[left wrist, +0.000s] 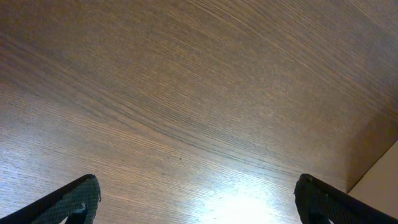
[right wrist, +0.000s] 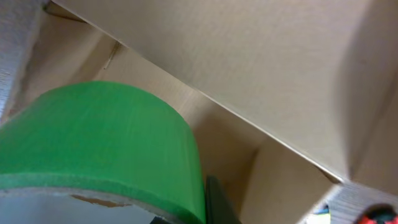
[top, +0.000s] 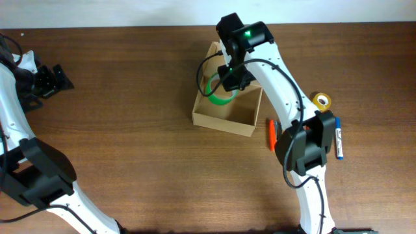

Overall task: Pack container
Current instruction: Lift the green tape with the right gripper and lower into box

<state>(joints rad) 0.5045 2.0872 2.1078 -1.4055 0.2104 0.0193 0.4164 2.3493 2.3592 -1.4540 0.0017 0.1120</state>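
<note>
The container (top: 221, 118), an open tan cardboard box with its flap lid raised at the far side, sits at the middle of the table. My right gripper (top: 229, 83) reaches down into it, shut on the wall of a green tape roll (top: 218, 97). In the right wrist view the green tape roll (right wrist: 99, 143) fills the left side, with one black finger (right wrist: 217, 202) pressed against its outer face and the box's inner walls (right wrist: 261, 81) all around. My left gripper (top: 57, 78) is far off at the left edge, open and empty over bare wood (left wrist: 199, 202).
To the right of the box lie a yellow tape roll (top: 321, 101), an orange marker (top: 272, 134) and a blue pen (top: 338, 140), near the right arm's base. The box's edge (left wrist: 379, 186) shows in the left wrist view's lower right corner.
</note>
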